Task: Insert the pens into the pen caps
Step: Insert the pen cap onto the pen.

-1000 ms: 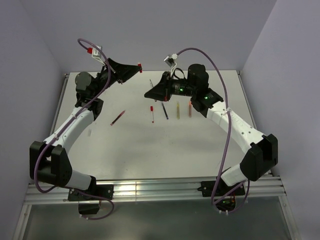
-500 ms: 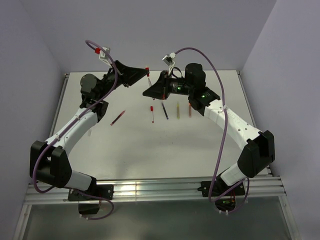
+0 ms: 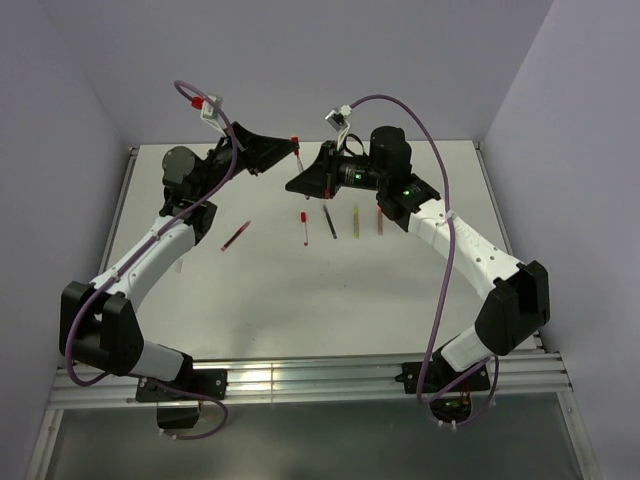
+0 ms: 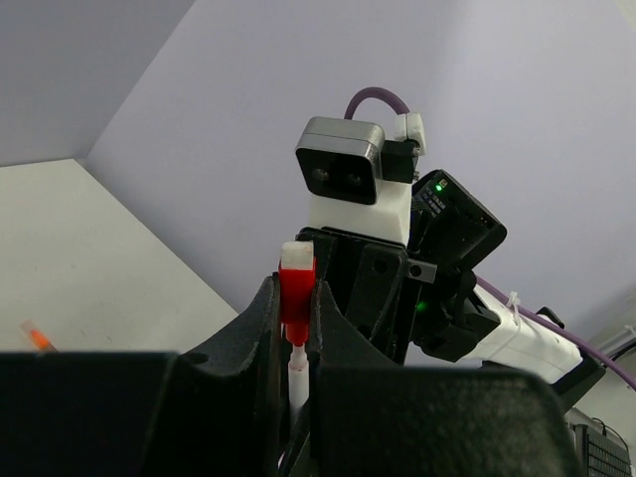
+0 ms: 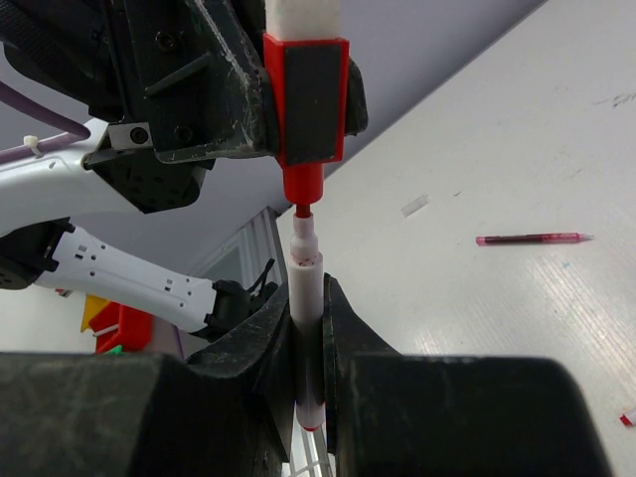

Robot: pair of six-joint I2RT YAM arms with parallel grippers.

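Left tool is clamped on a red cap, fingers tight on both sides, the cap's white end poking out past the tips. Right tool is clamped on a pen with a white barrel; its dark red lower end sits down between the fingers. Both are held in the air above the far part of the surface, roughly midway between its left and right edges.

Key relation: the cap sits straight off the pen's tip. In the right wrist view pen and cap share one long axis with no visible tilt between them, and the nib is right at the cap's narrow red mouth. Touching or just entering, can't tell which. The left wrist view also shows the cap lined up over the pen, so alignment looks good from two angles. Judgement: the next move is a straight push along that axis, bringing the two tools together. Either arm could do it, since both are already at the joint.

Hard to see:
- The top view is too small to resolve the joint.
- Loose caps can't be picked out on the surface.

A black pen and an olive-yellow pen lie side by side below the tools. A dark red pen lies apart, toward the left edge.
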